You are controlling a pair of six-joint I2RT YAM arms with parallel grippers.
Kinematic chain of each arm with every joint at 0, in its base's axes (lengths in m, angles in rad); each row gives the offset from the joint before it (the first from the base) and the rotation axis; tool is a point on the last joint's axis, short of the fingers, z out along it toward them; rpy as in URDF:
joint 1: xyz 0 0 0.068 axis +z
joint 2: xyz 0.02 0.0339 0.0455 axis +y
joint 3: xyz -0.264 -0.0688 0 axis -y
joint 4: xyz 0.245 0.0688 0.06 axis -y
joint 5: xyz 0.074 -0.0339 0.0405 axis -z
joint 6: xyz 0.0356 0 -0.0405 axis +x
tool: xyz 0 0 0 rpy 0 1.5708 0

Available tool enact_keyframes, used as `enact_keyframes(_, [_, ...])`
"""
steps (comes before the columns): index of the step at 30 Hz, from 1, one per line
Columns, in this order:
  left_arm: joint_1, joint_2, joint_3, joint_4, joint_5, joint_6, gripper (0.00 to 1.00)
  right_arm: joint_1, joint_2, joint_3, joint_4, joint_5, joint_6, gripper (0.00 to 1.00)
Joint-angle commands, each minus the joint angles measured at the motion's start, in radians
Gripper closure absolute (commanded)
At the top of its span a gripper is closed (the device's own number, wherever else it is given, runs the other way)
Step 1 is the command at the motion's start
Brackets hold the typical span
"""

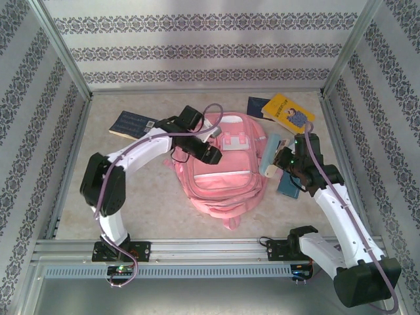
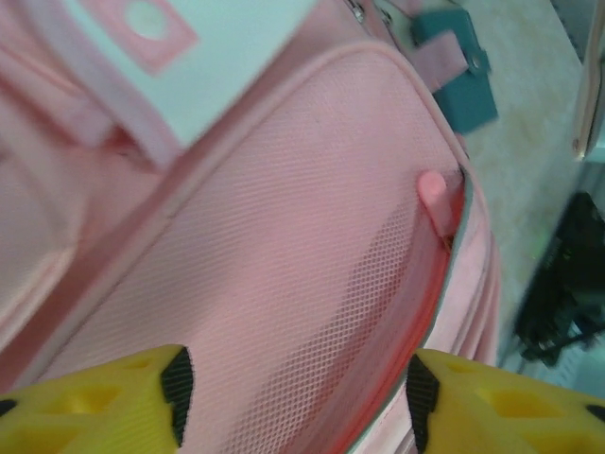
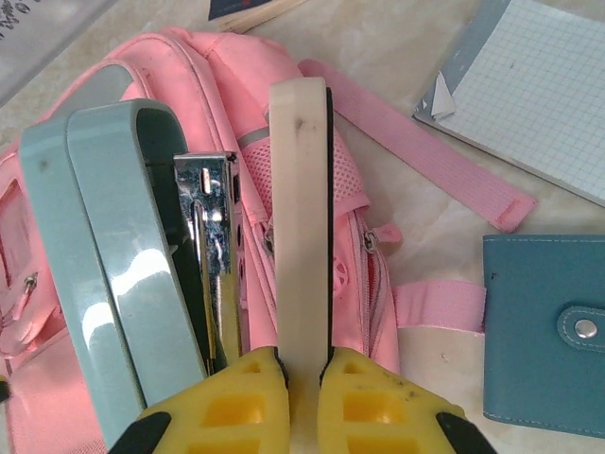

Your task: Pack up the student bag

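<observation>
R fingers (image 3: 246,407) are pressed almost together, pinching the cream base arm of a splayed-open stapler (image 3: 132,246). Its teal top and metal magazine fan off to the left of the wrist frame. So the R gripper (image 3: 302,364) is clamped on the stapler. In the top view that grip sits right of centre, at the right edge of the bag (image 1: 223,177). Under it in the wrist view: a pink strap (image 3: 416,142) across the middle, a teal wallet (image 3: 544,331) lower right, and a grid-paper notebook (image 3: 539,85) upper right.

L fingers (image 2: 95,407) stand well apart w/ nothing between them. The L gripper (image 2: 298,397) is over the bag's pink mesh pocket; can't tell if the tips touch the fabric. A zip pull (image 2: 430,184) shows right of centre.

The bag lies flat mid-table (image 1: 157,216), front pockets up. A blue book (image 1: 133,125) is to its upper left and a yellow book (image 1: 289,113) to its upper right.
</observation>
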Motion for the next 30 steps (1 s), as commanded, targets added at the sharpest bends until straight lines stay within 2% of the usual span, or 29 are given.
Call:
enact_keyframes(1, [-0.012,0.064,0.072,-0.098,0.190,0.102,0.44,-0.013,-0.018,0.042,0.000,-0.020,-0.020,1.00])
enact_keyframes(8, [-0.043,0.089,0.073,-0.114,0.258,0.104,0.55,-0.025,-0.001,0.045,0.008,-0.041,-0.029,1.00])
enact_keyframes(25, [-0.093,0.151,0.084,-0.165,0.228,0.123,0.55,-0.039,-0.018,0.002,0.041,-0.077,-0.010,1.00])
enact_keyframes(28, [-0.105,0.157,0.099,-0.179,0.222,0.131,0.63,-0.042,-0.019,-0.006,0.043,-0.076,-0.009,1.00])
enact_keyframes(30, [-0.108,0.165,0.113,-0.191,0.190,0.138,0.78,-0.043,-0.022,-0.013,0.050,-0.079,-0.003,1.00])
